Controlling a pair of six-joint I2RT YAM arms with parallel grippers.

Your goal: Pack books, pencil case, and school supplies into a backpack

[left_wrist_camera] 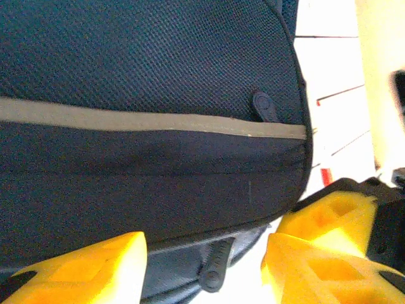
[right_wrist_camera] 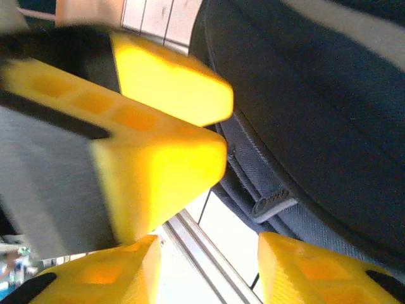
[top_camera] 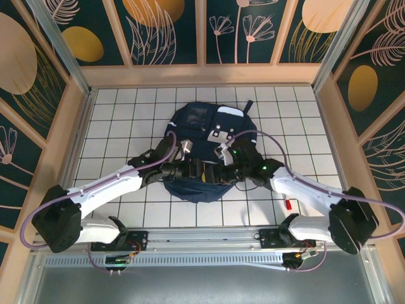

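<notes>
The navy backpack [top_camera: 205, 136] lies in the middle of the tiled table, its near rim toward the arms. My two grippers meet at that rim, left gripper [top_camera: 197, 170] and right gripper [top_camera: 218, 172] almost touching. In the left wrist view the left gripper [left_wrist_camera: 202, 269] stands open, a dark zipper pull [left_wrist_camera: 215, 269] lying loose between its yellow fingers [left_wrist_camera: 95, 266], the backpack [left_wrist_camera: 145, 177] just beyond. The right gripper [right_wrist_camera: 209, 269] is open over bare table, with a zipper pull [right_wrist_camera: 272, 202] just ahead on the backpack [right_wrist_camera: 316, 95]. A short red pen [top_camera: 286, 204] lies on the tiles at the right. The books and pencil case are hidden.
A wooden frame [top_camera: 202, 75] walls in the table at the back and both sides. An aluminium rail [top_camera: 202, 237] runs along the near edge by the arm bases. The left gripper's yellow fingers [right_wrist_camera: 158, 126] crowd the right wrist view at upper left.
</notes>
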